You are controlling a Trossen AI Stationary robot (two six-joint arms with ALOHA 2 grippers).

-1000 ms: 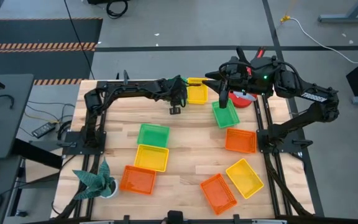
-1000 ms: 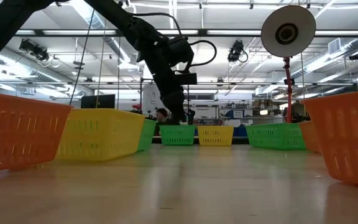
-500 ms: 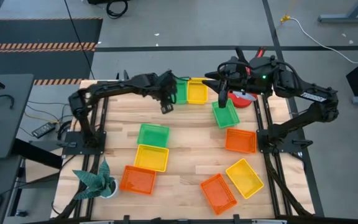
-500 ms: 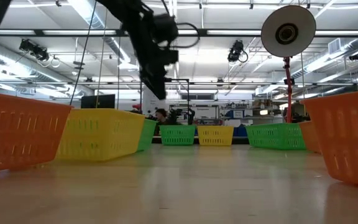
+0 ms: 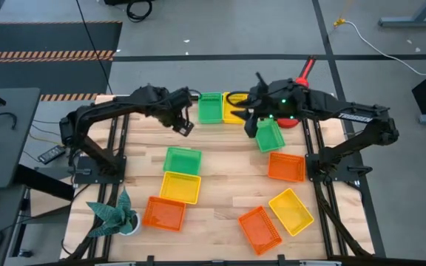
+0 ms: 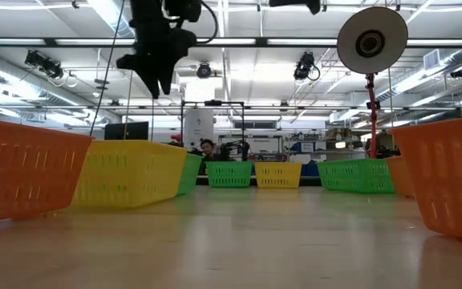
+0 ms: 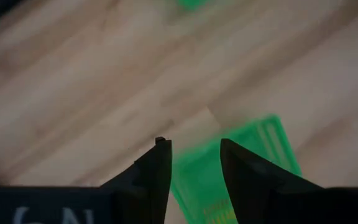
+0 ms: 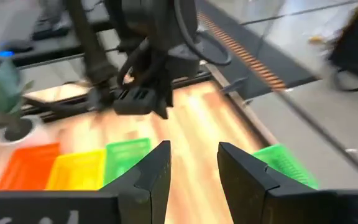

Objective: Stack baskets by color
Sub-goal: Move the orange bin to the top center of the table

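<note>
Wrist views show each claw, left [image 7: 194,163] and right [image 8: 193,163], parted and empty; overhead hides this

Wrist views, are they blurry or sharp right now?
Left wrist view: motion-smeared, a green basket streaked past the sharp fingers. Right wrist view: blurred too, table and far arm soft. High view stays crisp.

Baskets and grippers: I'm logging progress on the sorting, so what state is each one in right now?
Green baskets: three, all apart, unstacked.
Yellow baskets: three, all apart, unstacked.
Orange baskets: three, all apart, unstacked.
Left gripper: open, empty, raised above the table.
Right gripper: open, empty, near a green basket at the far edge.
Red lamp: upright.
</note>
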